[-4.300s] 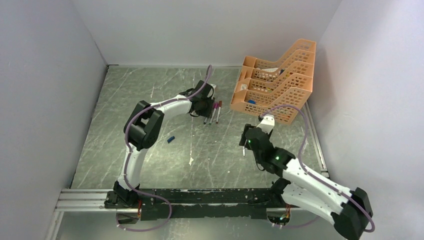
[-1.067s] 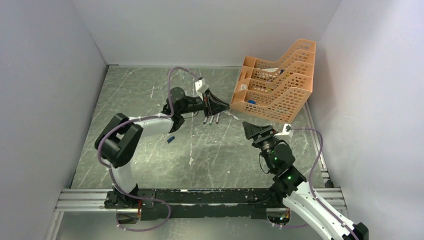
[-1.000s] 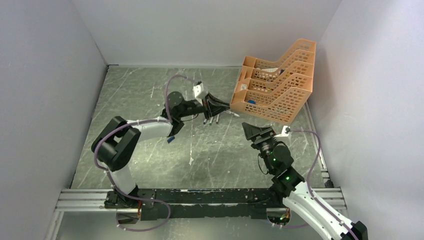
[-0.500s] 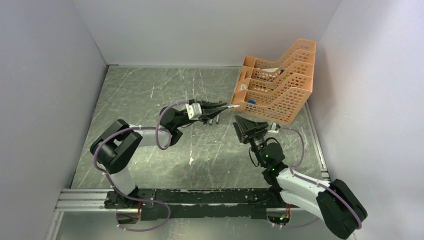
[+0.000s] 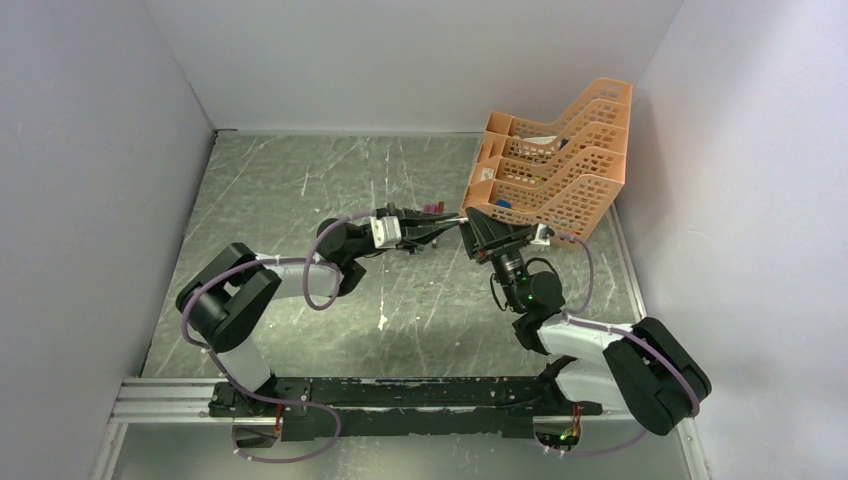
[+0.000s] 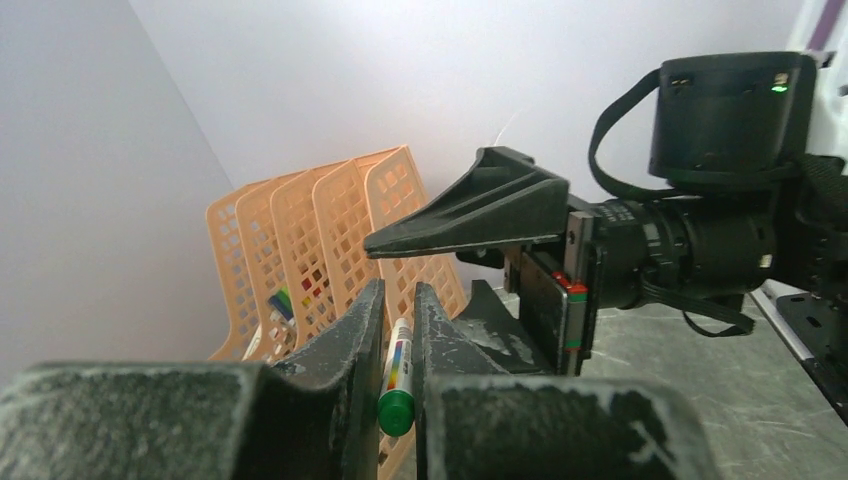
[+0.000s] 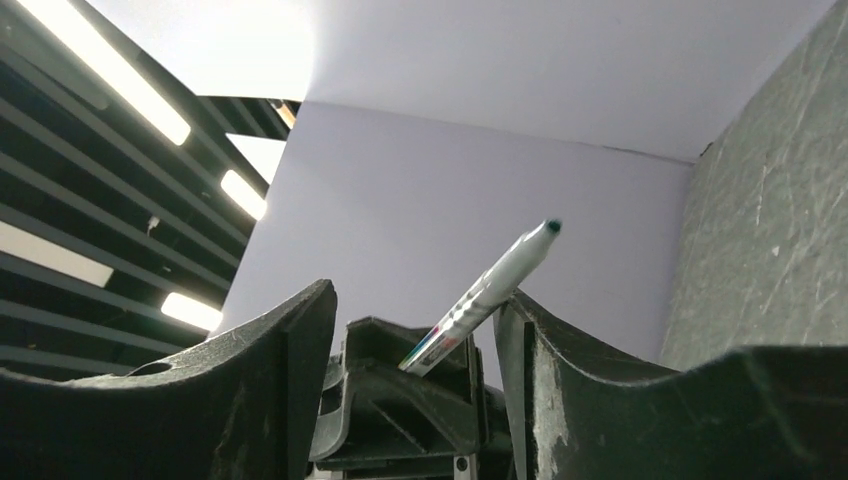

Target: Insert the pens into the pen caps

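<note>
Jaws on your left gripper (image 6: 398, 310) are pressed together on a slim, straight, silvery-white marker pen (image 6: 397, 372), pinching it across the barrel. Your right gripper (image 7: 415, 300) has its jaws spread wide. The pen's free end sticks out past the tip of one of them, and no contact with either finger (image 7: 270, 380) is visible.

Condition of the pen: the left wrist view shows a rounded green end nearest the camera, behind the pinch, and a white barrel running forward between the fingers. The right wrist view shows the far end tilted up to the right and finishing in a small dark tip. That tip is bare.

Markings: the barrel carries a multi-coloured printed band (image 7: 437, 345) close to the grip. Any lettering on it is too small to read, and you cannot make out a brand.

Position: from the top view, the two grippers meet nose to nose above the grey scratched table (image 5: 280, 190). They are just in front of the near corner of the tiered orange mesh tray (image 5: 560, 170).
</note>
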Robot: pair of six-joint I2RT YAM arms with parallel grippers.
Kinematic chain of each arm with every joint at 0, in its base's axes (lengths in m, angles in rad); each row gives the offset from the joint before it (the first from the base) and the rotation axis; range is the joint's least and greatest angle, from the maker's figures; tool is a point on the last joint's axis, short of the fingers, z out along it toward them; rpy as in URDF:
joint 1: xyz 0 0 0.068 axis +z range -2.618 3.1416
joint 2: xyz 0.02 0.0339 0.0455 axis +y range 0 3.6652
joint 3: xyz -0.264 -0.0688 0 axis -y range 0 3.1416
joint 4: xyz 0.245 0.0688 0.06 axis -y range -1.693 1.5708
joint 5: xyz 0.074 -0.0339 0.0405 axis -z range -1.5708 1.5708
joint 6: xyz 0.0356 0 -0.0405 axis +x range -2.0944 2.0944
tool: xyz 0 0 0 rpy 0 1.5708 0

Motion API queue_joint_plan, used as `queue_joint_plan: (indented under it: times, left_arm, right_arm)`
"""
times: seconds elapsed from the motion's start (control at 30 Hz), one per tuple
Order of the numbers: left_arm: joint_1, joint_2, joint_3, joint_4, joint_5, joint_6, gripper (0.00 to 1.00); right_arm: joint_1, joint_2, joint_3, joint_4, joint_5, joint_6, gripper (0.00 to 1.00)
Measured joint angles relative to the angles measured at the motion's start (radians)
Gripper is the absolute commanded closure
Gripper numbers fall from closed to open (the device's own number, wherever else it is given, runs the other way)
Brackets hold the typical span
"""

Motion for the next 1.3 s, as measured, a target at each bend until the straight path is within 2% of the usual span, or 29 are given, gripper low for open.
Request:
queue_joint_plan:
  times: [0.17,0.23,0.3,0.4,0.5,0.57,0.67,0.77,0.93,1.07,1.17,1.3]
  left_arm:
    - [-0.002,-0.024,-0.012,0.019,0.020,-0.015,0.93]
    - [-0.002,-0.031,-0.012,0.022,0.025,-0.029,0.93]
    - [-0.002,-0.037,-0.012,0.025,0.028,-0.037,0.93]
    - [0.000,-0.038,-0.011,0.017,0.026,-0.047,0.92]
    - [0.005,-0.037,0.024,-0.020,0.008,-0.141,0.76]
    - [0.027,-0.027,0.077,-0.067,0.014,-0.267,0.67]
    - [0.067,-0.006,0.161,-0.146,0.072,-0.463,0.56]
    - [0.112,0.018,0.209,-0.153,0.138,-0.639,0.49]
    - [0.152,0.163,0.374,-0.022,0.299,-1.010,0.48]
    - [0.151,0.298,0.497,0.051,0.422,-1.307,0.49]
    - [0.145,0.330,0.518,0.053,0.486,-1.395,0.49]
    - [0.140,0.327,0.516,0.054,0.531,-1.393,0.52]
  right_arm:
    - [-0.012,0.009,0.012,0.011,-0.007,0.010,0.59]
    - [-0.014,0.008,0.015,0.007,-0.008,0.008,0.76]
    - [-0.018,0.005,0.015,0.000,-0.010,0.002,1.00]
    - [-0.024,-0.014,0.019,-0.009,-0.011,0.007,1.00]
    - [-0.029,-0.045,0.023,-0.034,-0.013,-0.014,1.00]
    - [-0.037,-0.079,0.034,-0.068,-0.013,-0.049,1.00]
    - [-0.048,-0.172,0.092,-0.215,-0.029,-0.168,1.00]
    - [-0.049,-0.262,0.195,-0.436,-0.064,-0.340,1.00]
    - [-0.050,-0.362,0.366,-0.768,-0.125,-0.640,1.00]
    - [-0.054,-0.355,0.507,-1.015,-0.207,-0.855,1.00]
    - [-0.058,-0.314,0.601,-1.176,-0.259,-0.960,1.00]
    - [-0.054,-0.273,0.691,-1.316,-0.320,-1.049,1.00]
